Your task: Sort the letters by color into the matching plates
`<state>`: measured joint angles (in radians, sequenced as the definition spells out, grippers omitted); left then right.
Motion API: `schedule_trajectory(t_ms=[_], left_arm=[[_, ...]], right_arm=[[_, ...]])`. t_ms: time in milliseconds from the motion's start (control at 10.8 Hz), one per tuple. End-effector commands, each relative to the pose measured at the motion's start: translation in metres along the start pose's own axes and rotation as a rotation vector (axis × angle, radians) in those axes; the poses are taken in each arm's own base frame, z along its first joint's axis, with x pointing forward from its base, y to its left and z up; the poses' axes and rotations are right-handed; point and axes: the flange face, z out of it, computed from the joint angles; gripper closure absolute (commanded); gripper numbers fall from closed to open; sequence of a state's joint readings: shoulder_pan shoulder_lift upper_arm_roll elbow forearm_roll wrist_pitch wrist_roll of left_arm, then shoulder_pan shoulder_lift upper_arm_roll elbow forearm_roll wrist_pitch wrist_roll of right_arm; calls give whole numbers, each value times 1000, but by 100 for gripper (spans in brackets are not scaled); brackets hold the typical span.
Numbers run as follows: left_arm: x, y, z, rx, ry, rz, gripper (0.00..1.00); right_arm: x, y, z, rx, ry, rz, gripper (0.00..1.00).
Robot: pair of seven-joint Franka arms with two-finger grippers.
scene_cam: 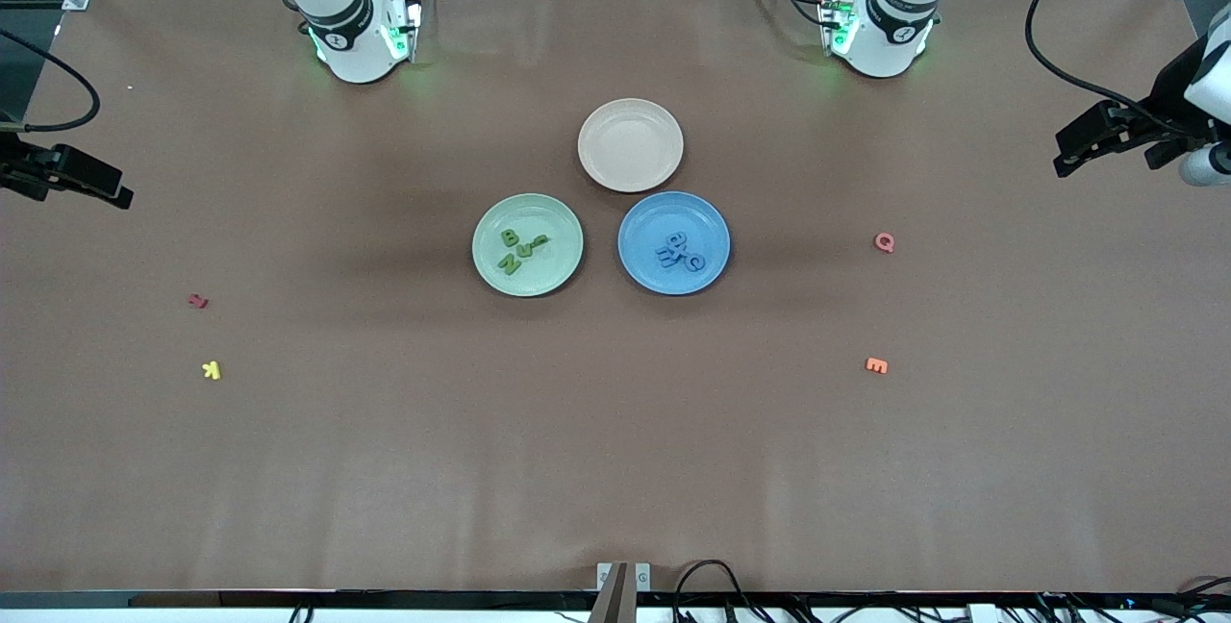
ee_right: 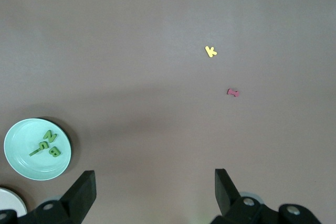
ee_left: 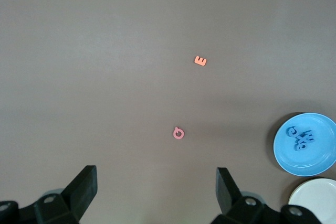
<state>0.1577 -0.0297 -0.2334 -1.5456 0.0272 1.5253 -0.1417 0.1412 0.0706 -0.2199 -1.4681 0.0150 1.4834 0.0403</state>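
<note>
On the matte brown table (scene_cam: 615, 469), chunky foam-like green letters (scene_cam: 519, 249) lie in the shallow, round mint-green plate (scene_cam: 563, 262), and blue letters (scene_cam: 681, 253) cluster in the blue plate (scene_cam: 644, 262) just beside it. A smooth beige plate (scene_cam: 630, 144), bare inside, sits farther from the front camera. The left gripper (ee_left: 156, 192) and right gripper (ee_right: 155, 192) wait at the table's ends, each spread wide and holding nothing.

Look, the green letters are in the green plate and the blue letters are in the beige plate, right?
Not quite. The green letters are in the green plate, but the blue letters are in the blue plate, not the beige one. The beige plate holds nothing. The front view shows this.
</note>
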Motion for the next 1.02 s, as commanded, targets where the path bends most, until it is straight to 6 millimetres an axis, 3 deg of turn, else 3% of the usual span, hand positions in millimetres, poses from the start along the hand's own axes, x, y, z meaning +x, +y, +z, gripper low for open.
schedule_trajectory(t_ms=[0,929], left_arm=[[-6,-4,-8,-11,-2,8,0],[-4,4,3,-17,-35,26,0]], right_arm=[[-2,-2,-1,1,6,12,0],[-2,-2,0,1,3,7,0]])
